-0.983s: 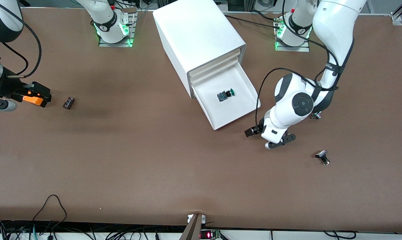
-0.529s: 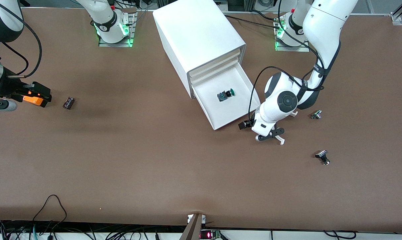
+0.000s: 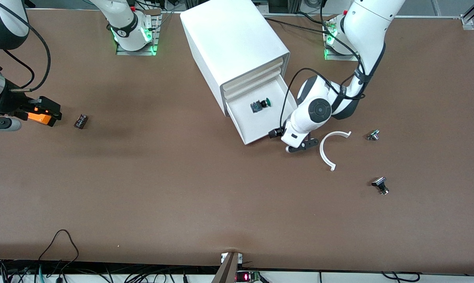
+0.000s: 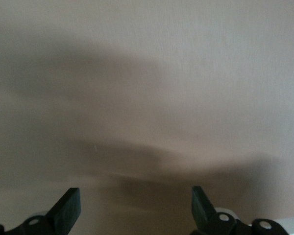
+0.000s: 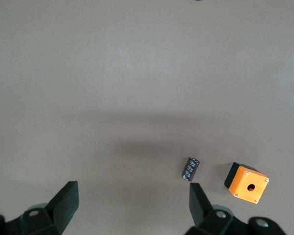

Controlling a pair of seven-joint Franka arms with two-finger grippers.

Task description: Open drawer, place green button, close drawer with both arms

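white plastic bottom drawer (image 3: 265, 125) is sliding back into its boxy cabinet (image 3: 233, 43), green-capped button (image 3: 259, 105) inside.
left gripper (image 3: 296, 147), jaws spread and empty, is pushing its front; right gripper (image 5: 130, 208) is waiting released over the orange cube (image 5: 247, 182).

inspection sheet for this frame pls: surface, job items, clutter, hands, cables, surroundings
Surface: brown table, bare in the middle.
Job's things: drawer of the white cabinet part open; button lying inside.
Clutter: white curved strip, two knobs, dark cylinder, orange cube.
Hands: left hand open, at the drawer front's corner; right hand open, empty, waiting above the cylinder's end of the table.
Cables: black cable looped on the left arm.
Surroundings: wiring along the table edge.
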